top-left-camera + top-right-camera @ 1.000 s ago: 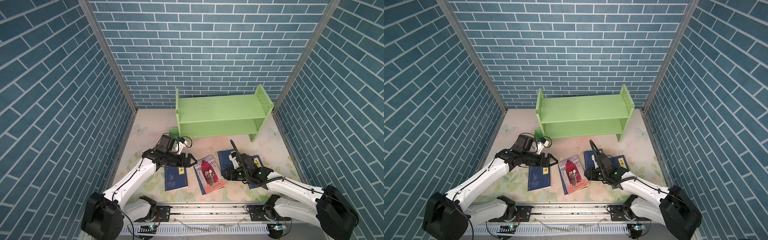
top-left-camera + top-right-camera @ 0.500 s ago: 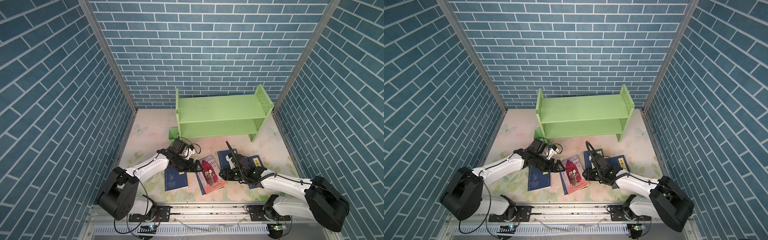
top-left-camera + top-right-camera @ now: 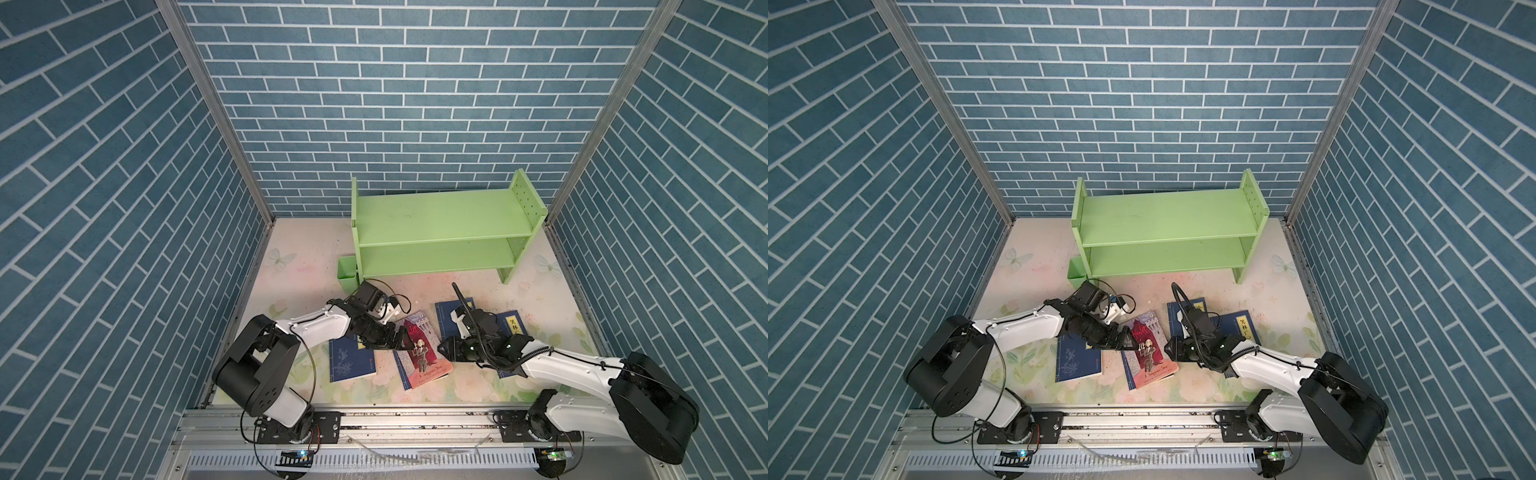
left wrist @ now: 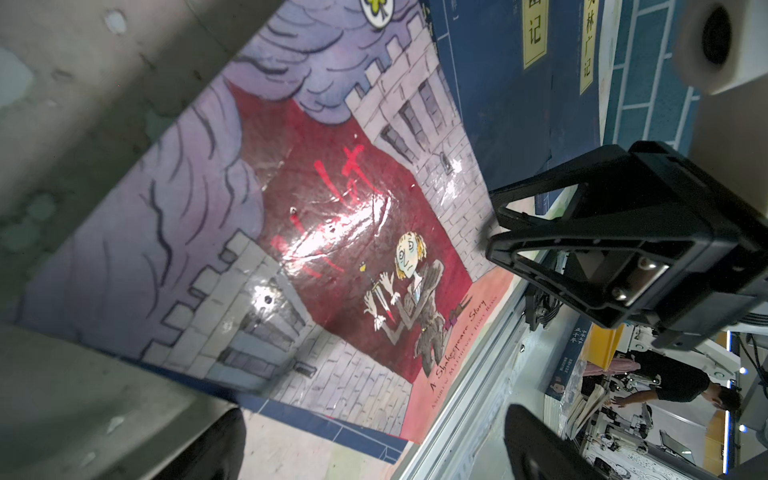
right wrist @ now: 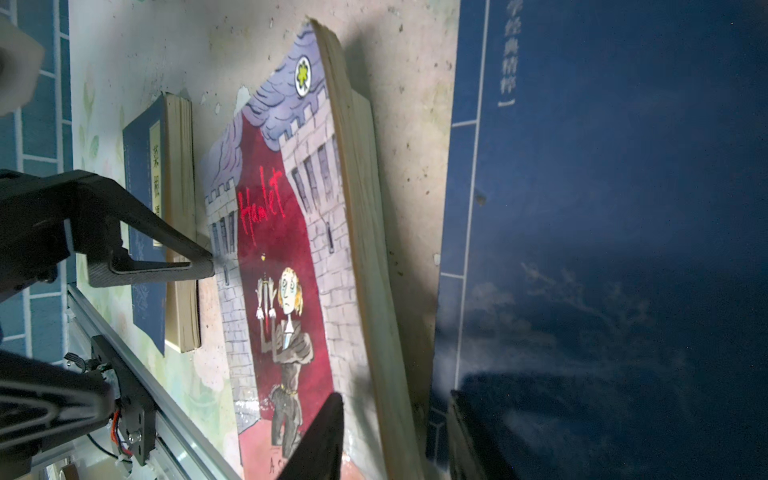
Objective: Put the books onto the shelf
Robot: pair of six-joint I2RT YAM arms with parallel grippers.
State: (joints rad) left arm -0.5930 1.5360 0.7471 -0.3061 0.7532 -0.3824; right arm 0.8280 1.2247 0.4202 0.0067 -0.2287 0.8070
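Red book lies flat on the surface, long axis roughly toward the shelf: my left pincer gapes empty at its spine, right pincer part-open astride its page edge, grip unconfirmed.

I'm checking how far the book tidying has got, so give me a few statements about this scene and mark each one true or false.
1. Both tiers of the light green two-tier shelf rack hold no books. True.
2. The red-and-grey illustrated Hamlet paperback stands upright on the rack. False: it lies cover-up above the floral tabletop, on top of a dark blue paperback.
3. The left hand is open at the Hamlet paperback's edge. True.
4. The small green cup sits on the rack's top tier. False: in both top views it is at the rack's left end, low by the tabletop.
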